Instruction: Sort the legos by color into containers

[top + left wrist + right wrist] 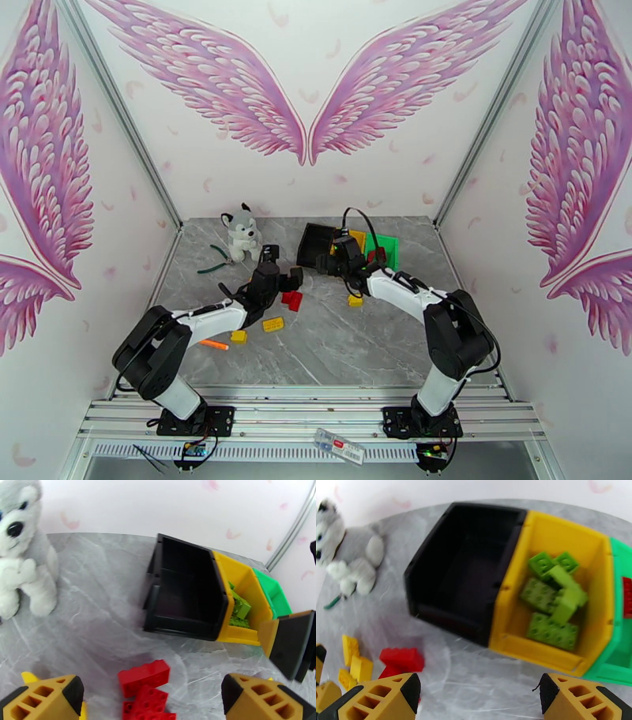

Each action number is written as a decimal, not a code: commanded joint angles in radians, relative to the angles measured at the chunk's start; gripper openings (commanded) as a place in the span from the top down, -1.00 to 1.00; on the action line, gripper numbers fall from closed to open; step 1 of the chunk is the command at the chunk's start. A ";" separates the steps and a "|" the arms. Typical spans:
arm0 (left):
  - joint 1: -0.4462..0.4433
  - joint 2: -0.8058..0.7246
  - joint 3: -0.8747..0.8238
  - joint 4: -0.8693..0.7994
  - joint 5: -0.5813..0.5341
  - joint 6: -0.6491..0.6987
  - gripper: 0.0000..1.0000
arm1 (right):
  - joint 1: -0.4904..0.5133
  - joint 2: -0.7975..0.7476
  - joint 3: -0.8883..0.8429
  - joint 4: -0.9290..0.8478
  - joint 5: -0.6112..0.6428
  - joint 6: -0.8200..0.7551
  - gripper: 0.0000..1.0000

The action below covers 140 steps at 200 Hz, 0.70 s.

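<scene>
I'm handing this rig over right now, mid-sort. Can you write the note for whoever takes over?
Left gripper: open, empty, just above the red legos on the table.
Right gripper: open, empty, facing the black container, which looks empty.
Done: light green legos lie in the yellow container; one red lego shows in the green container.
Left: the red pile and the loose yellow legos. The yellow ones probably go in the black container.
</scene>
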 commanded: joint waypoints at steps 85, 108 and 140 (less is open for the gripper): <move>0.061 -0.075 -0.092 -0.071 0.130 0.075 -0.59 | 0.056 0.105 0.003 0.001 -0.118 0.158 -0.47; 0.039 -0.038 -0.043 -0.135 0.146 0.131 -0.51 | 0.031 0.021 -0.066 0.013 -0.109 0.167 -0.57; -0.015 0.063 0.071 -0.241 0.088 0.189 -0.45 | 0.019 -0.094 -0.146 0.003 -0.075 0.159 -0.65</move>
